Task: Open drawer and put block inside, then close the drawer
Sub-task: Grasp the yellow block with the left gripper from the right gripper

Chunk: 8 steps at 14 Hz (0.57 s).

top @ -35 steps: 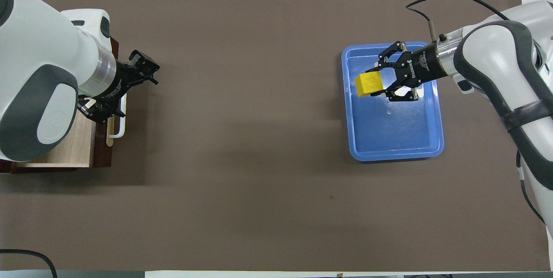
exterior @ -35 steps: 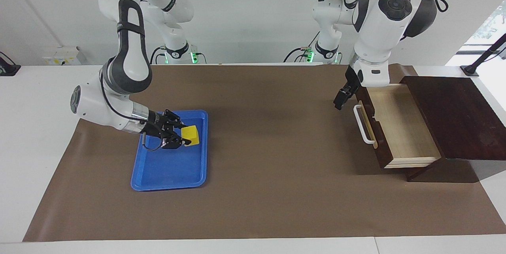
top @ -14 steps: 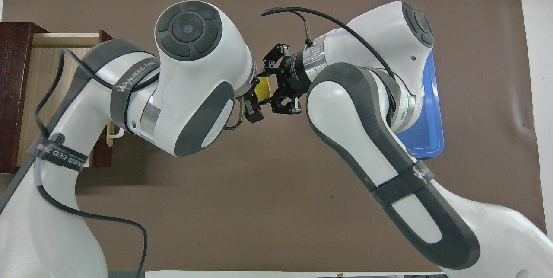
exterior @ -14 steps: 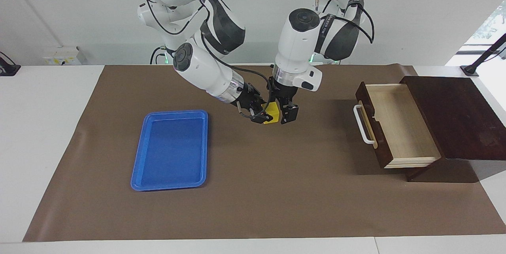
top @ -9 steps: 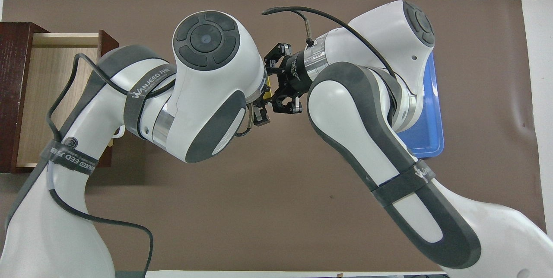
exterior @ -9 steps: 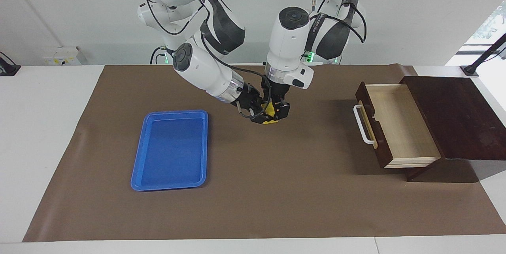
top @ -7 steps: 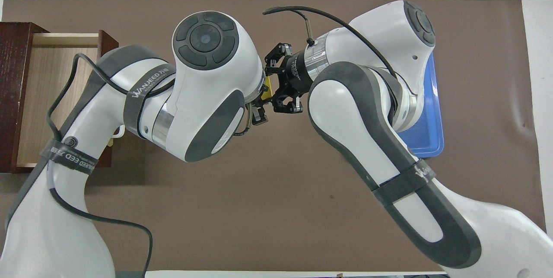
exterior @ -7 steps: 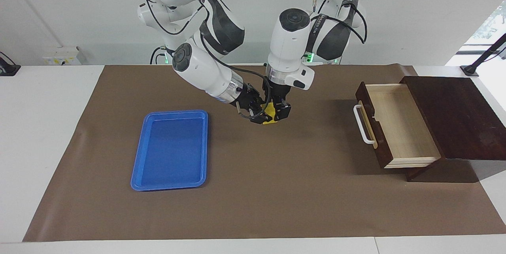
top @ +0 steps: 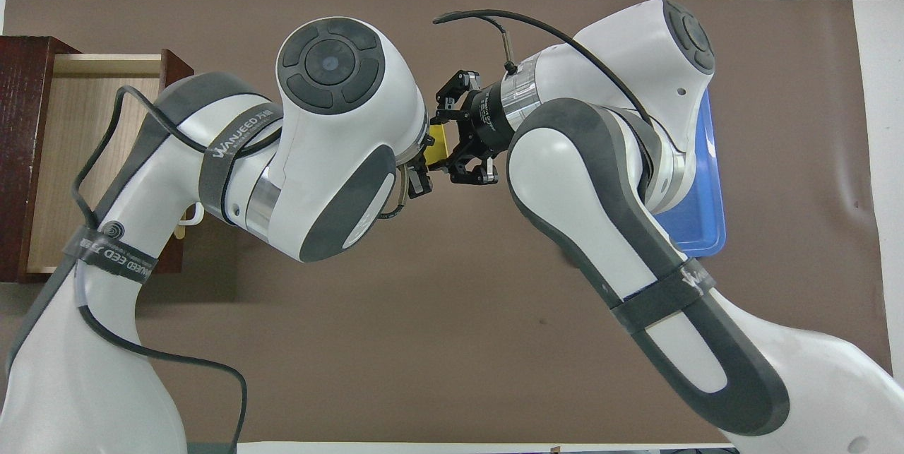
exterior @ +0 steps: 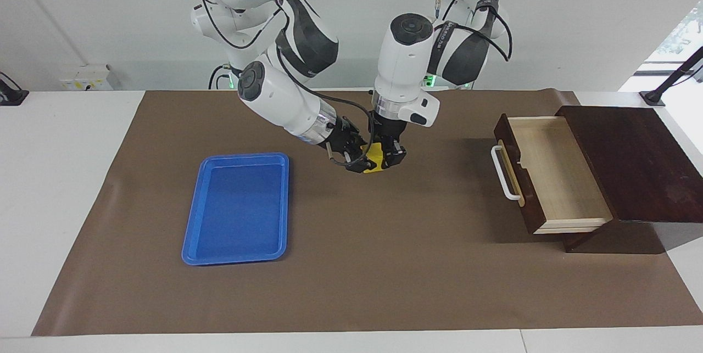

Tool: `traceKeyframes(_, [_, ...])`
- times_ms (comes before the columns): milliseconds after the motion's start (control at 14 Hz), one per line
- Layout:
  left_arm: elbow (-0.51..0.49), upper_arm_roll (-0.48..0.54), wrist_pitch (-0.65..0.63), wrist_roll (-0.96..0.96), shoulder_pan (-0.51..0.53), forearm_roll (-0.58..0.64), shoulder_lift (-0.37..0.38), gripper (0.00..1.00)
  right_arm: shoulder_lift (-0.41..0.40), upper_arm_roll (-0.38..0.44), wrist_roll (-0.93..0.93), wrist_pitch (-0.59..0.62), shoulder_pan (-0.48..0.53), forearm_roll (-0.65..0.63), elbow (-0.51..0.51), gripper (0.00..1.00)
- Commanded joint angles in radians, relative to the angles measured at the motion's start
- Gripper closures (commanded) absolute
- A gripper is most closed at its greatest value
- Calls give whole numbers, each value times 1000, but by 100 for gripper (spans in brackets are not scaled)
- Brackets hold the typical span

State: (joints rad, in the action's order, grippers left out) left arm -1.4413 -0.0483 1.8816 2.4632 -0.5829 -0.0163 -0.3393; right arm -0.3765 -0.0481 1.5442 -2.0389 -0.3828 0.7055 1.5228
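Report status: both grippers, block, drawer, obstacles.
Right gripper and left gripper both at the block, mid-mat, in the air. Drawer open, holds nothing. Nothing between block and drawer.

The block [exterior: 375, 156], which was in the air over the blue tray [exterior: 237, 254] in the right gripper [exterior: 360, 160], is now in the air over the brown mat between that tray and the drawer [exterior: 549, 174]. The left gripper [exterior: 391, 156] has left the drawer's handle and closed in on the block beside the right gripper; both now grip it.
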Motion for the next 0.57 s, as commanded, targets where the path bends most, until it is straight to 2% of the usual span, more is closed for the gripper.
traceKeyframes(0, [-28, 4, 48, 28, -25, 6, 20, 93, -2, -9, 10, -9, 12, 6, -10, 100])
traceKeyframes(71, [-30, 4, 50, 26, -28, 7, 20, 100, -2, -9, 11, -10, 12, 6, -9, 100])
traceKeyframes(286, [-28, 4, 42, 25, -26, 7, 20, 100, -1, -4, 22, -4, 12, 9, -9, 100])
traceKeyframes(357, [-30, 4, 45, 25, -26, 7, 22, 100, -1, -3, 34, -3, 13, 8, -9, 83])
traceKeyframes(429, [-27, 4, 41, 23, -28, 7, 20, 100, -1, -1, 39, -4, 12, 8, -9, 1])
traceKeyframes(500, [-27, 4, 37, 22, -26, 7, 22, 100, -1, -1, 40, -4, 13, 8, -10, 0])
